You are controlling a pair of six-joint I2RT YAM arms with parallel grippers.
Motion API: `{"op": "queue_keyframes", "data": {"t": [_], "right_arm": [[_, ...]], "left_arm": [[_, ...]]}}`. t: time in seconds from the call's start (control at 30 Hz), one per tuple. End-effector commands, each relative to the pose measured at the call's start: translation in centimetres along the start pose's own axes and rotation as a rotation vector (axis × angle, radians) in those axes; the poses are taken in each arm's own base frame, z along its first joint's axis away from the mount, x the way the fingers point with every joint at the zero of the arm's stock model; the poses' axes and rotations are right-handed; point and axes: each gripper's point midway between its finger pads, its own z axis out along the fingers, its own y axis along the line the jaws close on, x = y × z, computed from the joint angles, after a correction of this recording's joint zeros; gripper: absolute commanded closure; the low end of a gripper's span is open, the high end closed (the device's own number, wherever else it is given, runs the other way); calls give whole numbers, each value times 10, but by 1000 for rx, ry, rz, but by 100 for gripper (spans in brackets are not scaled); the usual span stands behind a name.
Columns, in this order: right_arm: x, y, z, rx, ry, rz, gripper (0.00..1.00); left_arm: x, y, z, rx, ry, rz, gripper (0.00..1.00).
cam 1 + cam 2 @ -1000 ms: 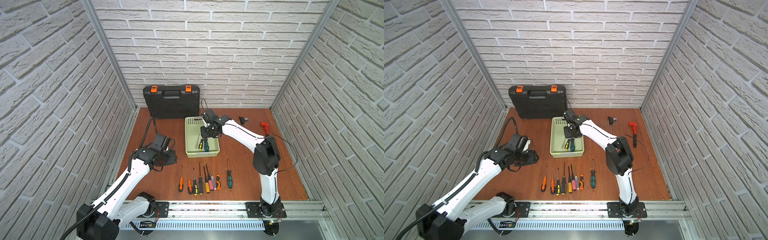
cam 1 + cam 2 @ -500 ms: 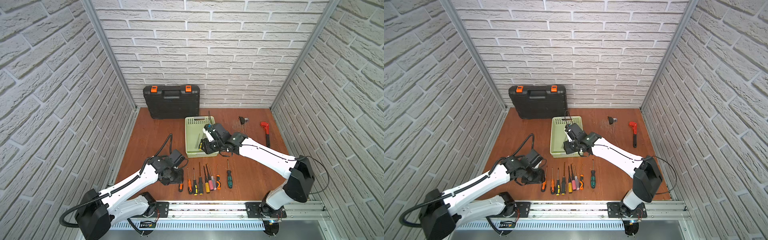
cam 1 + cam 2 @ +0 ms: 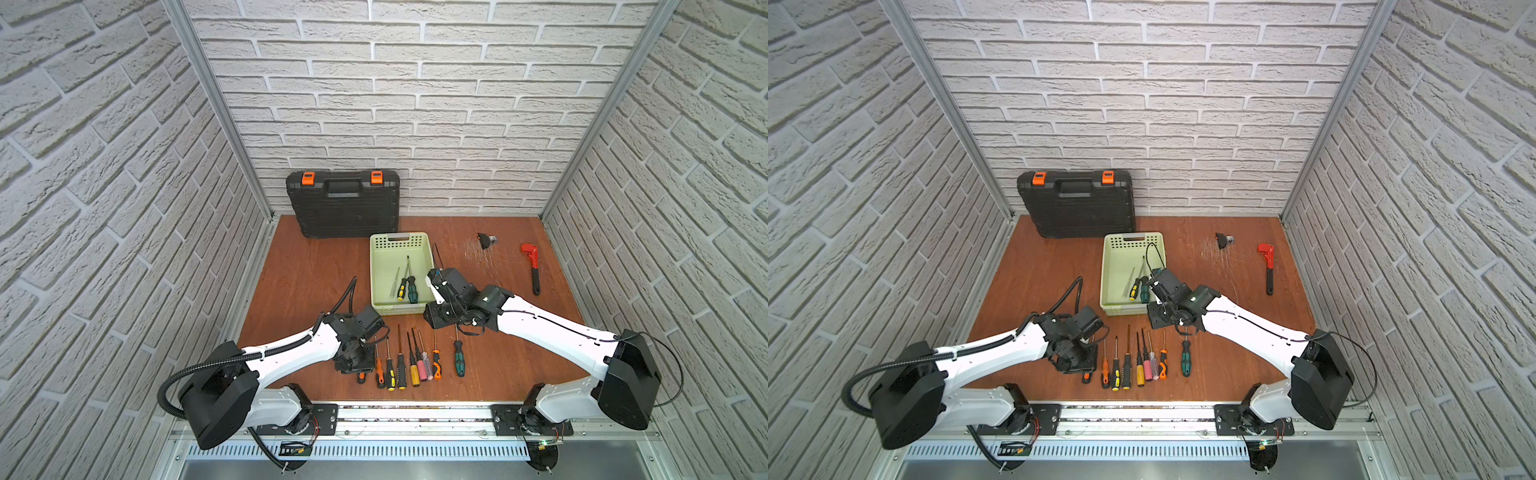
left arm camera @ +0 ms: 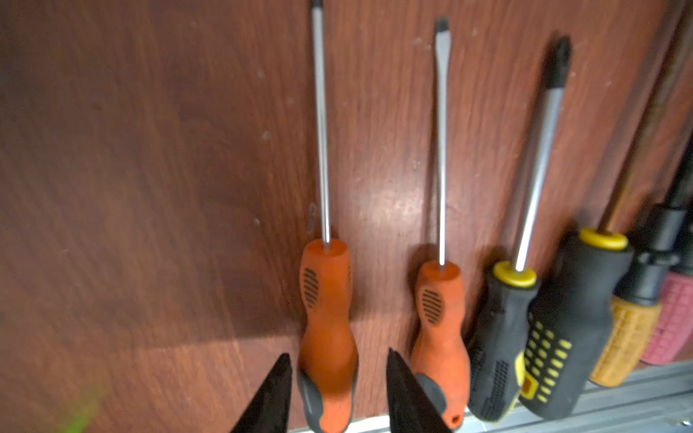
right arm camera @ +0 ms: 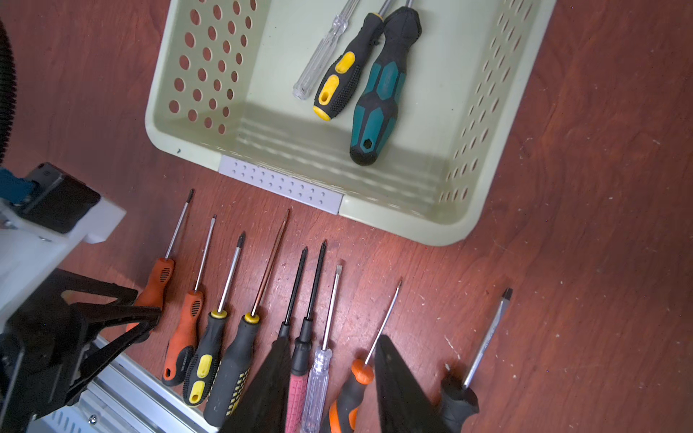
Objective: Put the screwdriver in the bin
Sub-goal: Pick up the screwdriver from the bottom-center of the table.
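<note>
The orange screwdriver [image 4: 327, 311], laid near the front edge of the surface [image 4: 150, 187], is straddled, ungripped, by the spread left gripper [image 4: 336, 356]. The right gripper [image 5: 333, 339] is held released and empty near the bin [image 5: 412, 221].

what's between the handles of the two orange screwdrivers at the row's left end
A finger of the left hand, as the left wrist view shows. The hand straddles the end screwdriver; its neighbour lies just outside that finger.

Reddish wood tabletop [image 3: 307, 270] bears a screwdriver row [image 3: 409, 361] from left claw [image 4: 337, 356] to right claw [image 5: 333, 339]. The bin [image 3: 376, 268] sits just beyond the right claw, with the toolcase [image 3: 345, 208] and wrench [image 3: 531, 266] farther off.
</note>
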Motion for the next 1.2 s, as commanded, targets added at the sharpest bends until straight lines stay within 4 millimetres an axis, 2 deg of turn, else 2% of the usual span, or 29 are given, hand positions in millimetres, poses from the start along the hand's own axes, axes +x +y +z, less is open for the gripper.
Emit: {"op": "queue_keyframes", "data": {"t": [0.0, 0.03, 0.3, 0.37, 0.47, 0.5, 0.57, 0.77, 0.87, 0.93, 1.03, 1.17], "right_arm": [[-11, 7, -1, -26, -44, 17, 61], [-11, 6, 0, -21, -39, 16, 61], [-11, 4, 1, -7, -36, 6, 61], [-10, 4, 2, -9, -34, 9, 61], [-11, 6, 3, -15, -33, 8, 62], [-11, 6, 2, -15, -32, 6, 62], [-12, 5, 0, -4, -33, 6, 62], [-18, -2, -8, 41, -53, 8, 62], [-25, -3, -15, 46, -84, 10, 62], [-30, -4, -19, 53, -105, 12, 61], [-33, -5, -22, 61, -111, 9, 61], [-35, -3, -22, 49, -115, 9, 61]], "left_arm": [[-3, -2, 6, -4, -16, -2, 63], [-3, -2, 6, -9, -16, 0, 65], [5, 7, 19, -36, 2, -16, 69], [6, 8, 21, -41, -1, -20, 74], [6, 13, 19, -64, -7, -26, 87], [4, 14, 15, -68, -22, -26, 92], [-1, 14, 0, -66, -72, -24, 94], [-17, 10, -69, -15, -229, -20, 94], [-36, -5, -113, 46, -317, 2, 94], [-57, -22, -140, 112, -354, 28, 92], [-95, -43, -162, 149, -360, 85, 92], [-152, -70, -168, 117, -365, 191, 92]]}}
